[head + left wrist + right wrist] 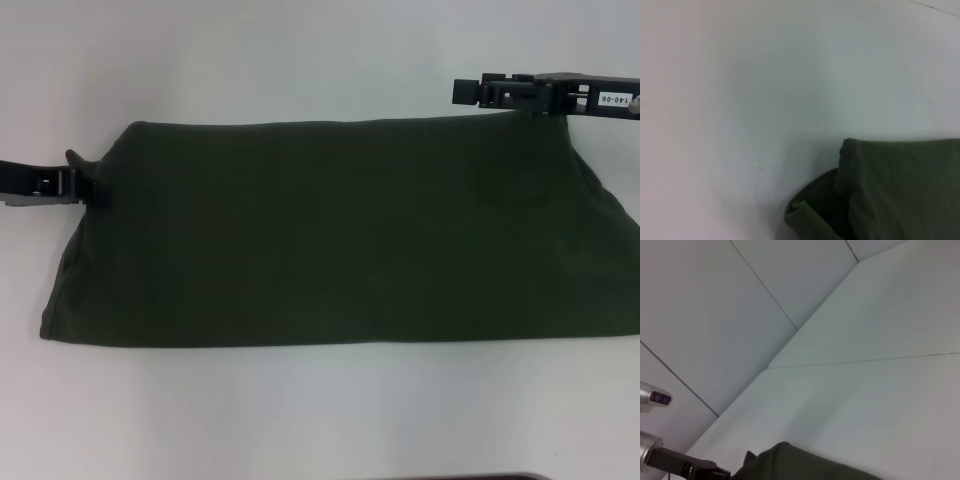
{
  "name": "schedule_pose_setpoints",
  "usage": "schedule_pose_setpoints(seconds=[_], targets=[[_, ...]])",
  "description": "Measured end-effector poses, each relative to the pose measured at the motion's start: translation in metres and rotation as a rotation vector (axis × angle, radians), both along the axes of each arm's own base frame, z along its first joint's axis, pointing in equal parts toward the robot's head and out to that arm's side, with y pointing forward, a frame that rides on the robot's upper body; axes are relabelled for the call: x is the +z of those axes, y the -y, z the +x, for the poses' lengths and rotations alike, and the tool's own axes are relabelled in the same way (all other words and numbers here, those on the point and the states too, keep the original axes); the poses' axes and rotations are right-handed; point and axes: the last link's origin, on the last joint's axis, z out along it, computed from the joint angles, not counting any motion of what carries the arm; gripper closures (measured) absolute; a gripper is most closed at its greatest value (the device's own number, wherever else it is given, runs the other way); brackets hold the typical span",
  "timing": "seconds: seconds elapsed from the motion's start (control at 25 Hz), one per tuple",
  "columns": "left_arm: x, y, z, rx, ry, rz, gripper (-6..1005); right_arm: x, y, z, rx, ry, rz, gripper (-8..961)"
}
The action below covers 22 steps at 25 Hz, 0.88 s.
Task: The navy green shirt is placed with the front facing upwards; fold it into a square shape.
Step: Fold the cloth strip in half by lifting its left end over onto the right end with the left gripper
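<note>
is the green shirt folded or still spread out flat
Folded. The shirt lies as a wide band: no sleeves, collar or chest letters show.

Lighting is bright, diffuse and even in all three views; you get no hard glare anywhere. The white bench [320,420] reads near overexposed in the head view, with a faint soft shadow along the near edge of the navy green shirt [330,235]. The shirt renders very dark, so you see little fold detail. Head view is mildly soft. Left wrist view is clearly out of focus, with a pinkish tint on one side. Right wrist view is soft too.
</note>
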Motion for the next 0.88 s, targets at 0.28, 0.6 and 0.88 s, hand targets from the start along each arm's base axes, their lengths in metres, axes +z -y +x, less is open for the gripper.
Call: schedule_pose_setpoints(seconds=[0.28, 0.6, 0.88], targets=[[0.001, -0.001, 0.0, -0.001, -0.004, 0.006, 934, 0.0, 0.0, 0.0, -0.002, -0.002, 0.002, 41], [0.003, -0.001, -0.001, 0.002, -0.004, 0.012, 948, 0.001, 0.0, 0.001, -0.006, -0.001, 0.006, 42], [0.011, -0.002, -0.004, 0.009, -0.01, 0.031, 949, 0.001, 0.0, 0.002, -0.005, 0.001, 0.008, 42]])
